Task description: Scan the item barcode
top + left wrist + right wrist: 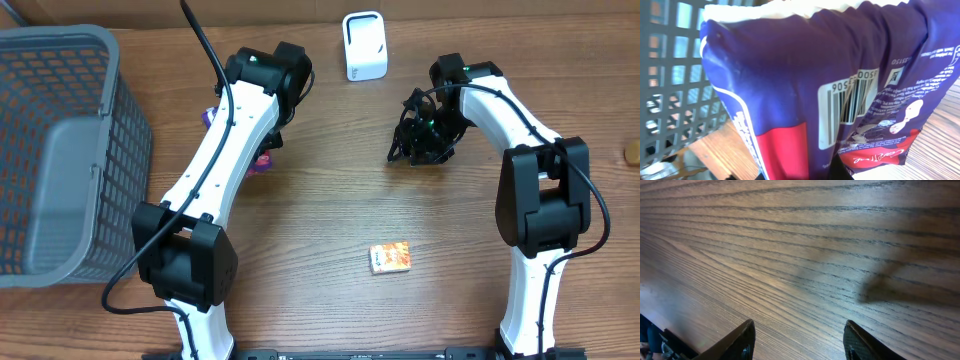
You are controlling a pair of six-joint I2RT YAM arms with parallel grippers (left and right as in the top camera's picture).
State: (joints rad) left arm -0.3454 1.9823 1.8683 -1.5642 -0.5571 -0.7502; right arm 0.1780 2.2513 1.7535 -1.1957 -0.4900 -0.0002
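A purple and red snack bag (790,90) fills the left wrist view, its white barcode (850,102) turned toward the camera. My left gripper is shut on the bag's lower edge, and only one dark finger (836,170) shows beneath it. From overhead the left arm covers the bag, leaving purple bits (262,160) visible beside it. A white scanner (363,45) stands at the table's back, to the right of the bag. My right gripper (800,340) is open and empty, low over bare wood (420,142).
A grey mesh basket (60,150) fills the left side of the table, close to the left of the bag (670,75). A small orange box (390,257) lies in the front middle. A small tan object (633,153) sits at the right edge.
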